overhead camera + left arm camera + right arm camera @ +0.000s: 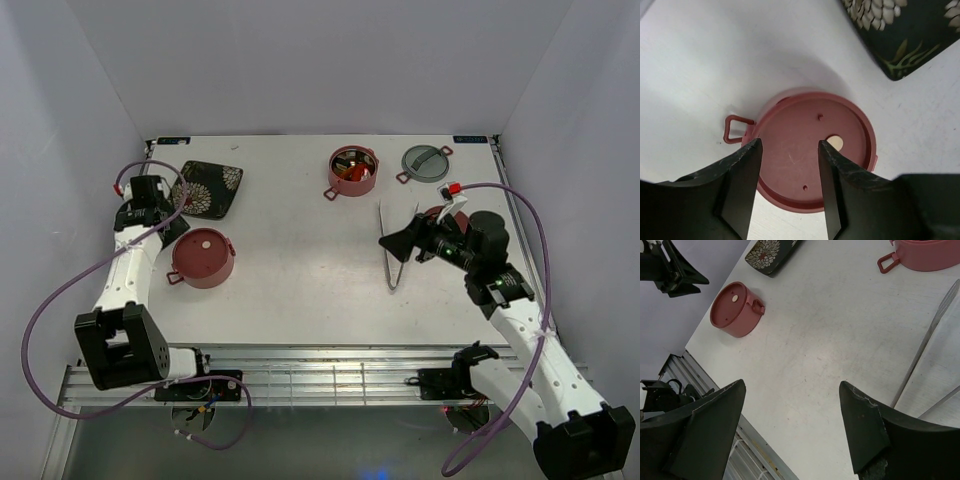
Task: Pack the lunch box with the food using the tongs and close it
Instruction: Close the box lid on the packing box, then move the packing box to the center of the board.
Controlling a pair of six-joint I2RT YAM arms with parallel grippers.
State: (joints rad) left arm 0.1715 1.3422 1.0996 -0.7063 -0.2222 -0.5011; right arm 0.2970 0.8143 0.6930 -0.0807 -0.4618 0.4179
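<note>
The white table (300,300) carries the open bowl (352,175) at its far middle, and everything else is placed from that bowl. The left gripper (790,146) hangs well to the bowl's left and nearer the arm bases. It is above the closed bowl (203,258), which shows between its fingers in the wrist view. Its jaws stand partly apart with nothing between them. The right gripper (400,242) is to the open bowl's near right, well above the table, jaws spread wide and empty.

The plate (208,188), dark with pale flowers, lies left of the open bowl, about level with it. The closed bowl, dark red with a flat red lid seated on it and a side handle, stands to the open bowl's near left. The grey lid (425,162) lies just right of the open bowl, apart from it. The tongs (391,262) lie flat on the table to its near right, joined end toward the arm bases. They are just beside the right gripper's fingers but outside its jaws. The food (350,170), orange and red pieces, sits inside the open bowl.
</note>
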